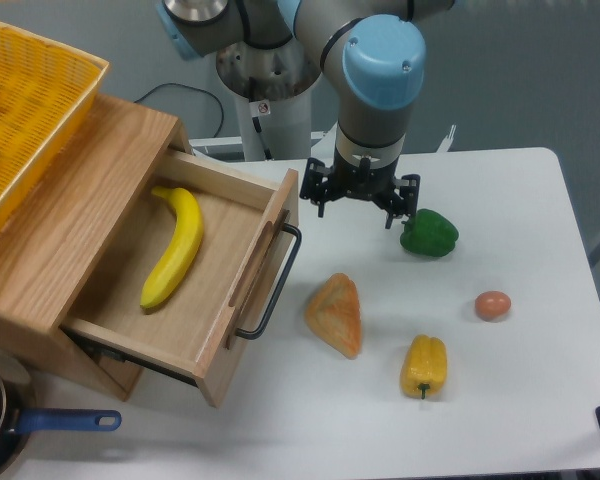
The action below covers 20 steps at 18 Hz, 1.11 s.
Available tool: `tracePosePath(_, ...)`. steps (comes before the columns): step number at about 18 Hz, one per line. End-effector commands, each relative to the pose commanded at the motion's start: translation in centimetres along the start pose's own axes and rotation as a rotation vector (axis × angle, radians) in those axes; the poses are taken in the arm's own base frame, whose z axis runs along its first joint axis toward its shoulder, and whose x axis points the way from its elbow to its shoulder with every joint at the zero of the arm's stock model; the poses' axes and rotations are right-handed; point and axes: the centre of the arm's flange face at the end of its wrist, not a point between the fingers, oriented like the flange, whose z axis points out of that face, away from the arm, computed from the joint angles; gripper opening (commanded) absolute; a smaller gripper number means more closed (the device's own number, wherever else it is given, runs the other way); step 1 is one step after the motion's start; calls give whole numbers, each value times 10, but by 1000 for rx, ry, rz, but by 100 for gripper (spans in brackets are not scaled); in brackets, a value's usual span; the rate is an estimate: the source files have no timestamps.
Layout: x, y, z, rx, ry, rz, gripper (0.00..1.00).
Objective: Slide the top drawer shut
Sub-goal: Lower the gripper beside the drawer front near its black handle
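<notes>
top drawer: light oak; pulled wide open; black bar handle; banana inside
gripper: fingers spread apart; holding nothing; above table

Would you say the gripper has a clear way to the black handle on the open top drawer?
Probably yes: the gripper hangs open just right of the top drawer, with only the pastry before its handle.

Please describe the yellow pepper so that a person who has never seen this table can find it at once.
Start at the open top drawer on the left, then move right across the white table, past the pastry. The yellow pepper lies nearest the front edge, below the green pepper and left of the brown egg.
</notes>
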Motion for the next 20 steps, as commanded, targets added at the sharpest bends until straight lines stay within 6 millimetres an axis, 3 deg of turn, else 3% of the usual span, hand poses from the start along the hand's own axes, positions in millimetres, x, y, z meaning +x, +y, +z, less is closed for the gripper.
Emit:
tracePosePath(8,-8,-17,6,79,-21,-98,100)
tracePosePath(20,17,-29,20,58,-1,-85,100)
